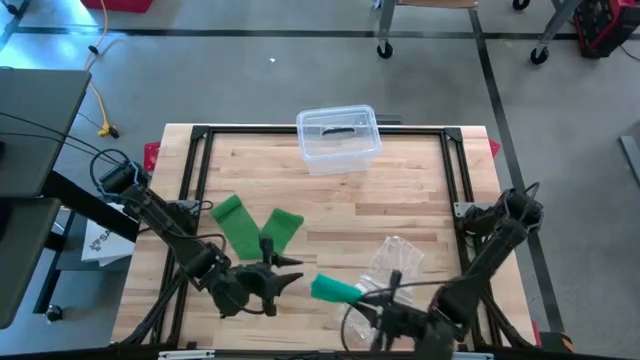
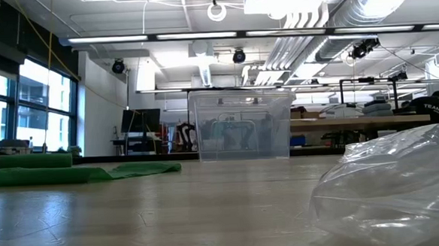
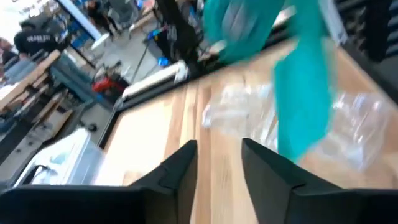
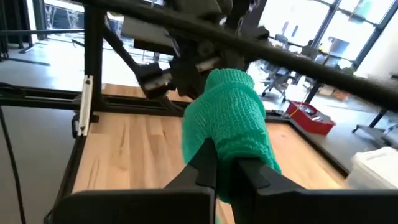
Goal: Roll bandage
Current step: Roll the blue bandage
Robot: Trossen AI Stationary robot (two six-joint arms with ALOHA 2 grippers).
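My right gripper [image 4: 222,163] is clamped on the rolled end of the green bandage [image 4: 229,127]; the two fingers [image 4: 202,163] stand nearly together with the fabric pinched between them. In the overhead view this gripper [image 1: 366,296] sits close to the near edge of the surface [image 1: 400,200], toward its right corner, with the roll [image 1: 335,290] pointing toward my left arm.

My left gripper [image 3: 219,163] is partly spread and grips nothing: bare wood shows between its fingers [image 3: 180,167]. The bandage [image 3: 298,81] hangs blurred just beyond them, apart from the tips as far as I can tell. From above, this gripper [image 1: 287,272] lies near the near edge, left of the middle, its tips aimed at the roll.

A separate, darker green bandage [image 1: 250,226] lies flat on the wood in a V-shaped fold, behind my left gripper; from table height it shows as a low green strip [image 2: 79,174] at the left.

A crumpled clear plastic bag [image 1: 393,262] lies just behind my right gripper, near the roll; from table height it fills the right foreground [image 2: 392,182]. A clear plastic container [image 1: 339,137] stands at the middle of the far edge, well apart from both grippers.
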